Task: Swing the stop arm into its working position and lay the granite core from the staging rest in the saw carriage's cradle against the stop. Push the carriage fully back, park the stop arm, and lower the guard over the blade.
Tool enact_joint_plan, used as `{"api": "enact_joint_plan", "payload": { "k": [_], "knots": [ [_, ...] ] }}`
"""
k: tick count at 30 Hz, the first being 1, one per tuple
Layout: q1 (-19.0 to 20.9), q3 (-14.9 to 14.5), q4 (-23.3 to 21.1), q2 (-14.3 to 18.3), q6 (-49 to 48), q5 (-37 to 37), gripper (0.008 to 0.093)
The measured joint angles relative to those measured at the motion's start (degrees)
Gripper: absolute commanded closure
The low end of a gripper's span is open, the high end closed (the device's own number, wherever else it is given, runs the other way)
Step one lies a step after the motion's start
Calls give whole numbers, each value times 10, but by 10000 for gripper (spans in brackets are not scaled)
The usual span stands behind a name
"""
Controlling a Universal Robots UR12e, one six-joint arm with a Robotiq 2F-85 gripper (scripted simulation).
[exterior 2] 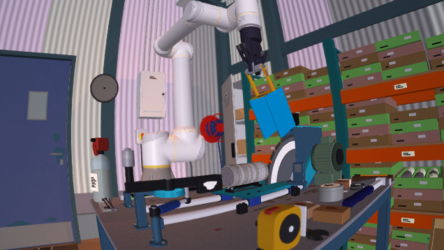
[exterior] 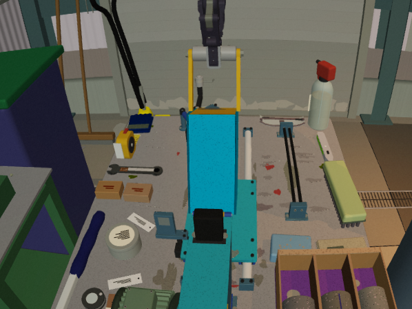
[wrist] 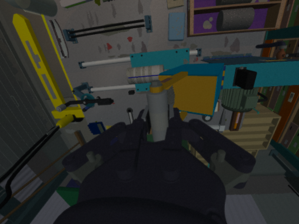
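In the middle of the bench stands the saw, and its blue guard (exterior: 212, 158) (exterior 2: 273, 112) (wrist: 196, 92) is tilted up above the blade (exterior 2: 283, 161). My gripper (exterior: 214, 62) (exterior 2: 256, 70) (wrist: 158, 118) has its fingers closed around the grey handle bar (exterior: 215, 53) (wrist: 157, 115) at the top of the guard's yellow frame. The granite core (exterior 2: 245, 174) (wrist: 144, 75) lies in the teal carriage's cradle (exterior 2: 254, 191) (exterior: 245, 220), close to the blade. The black stop arm (exterior 2: 172, 184) (wrist: 88, 101) lies along the rails toward the robot's base.
The saw's motor (exterior 2: 326, 157) (exterior: 144, 298) sits beside the blade. A tape measure (exterior 2: 281, 227), wrench (exterior: 135, 169), small boxes (exterior: 123, 190) and tape roll (exterior: 123, 238) lie left of the saw. A tray of cores (exterior: 332, 279), brush (exterior: 342, 191) and extinguisher (exterior: 321, 96) lie right.
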Motion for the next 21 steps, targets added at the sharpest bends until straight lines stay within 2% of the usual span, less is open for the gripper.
{"api": "enact_joint_plan", "payload": {
  "k": [21],
  "knots": [
    [-55,66,-76,10,-55,0,934]
  ]
}}
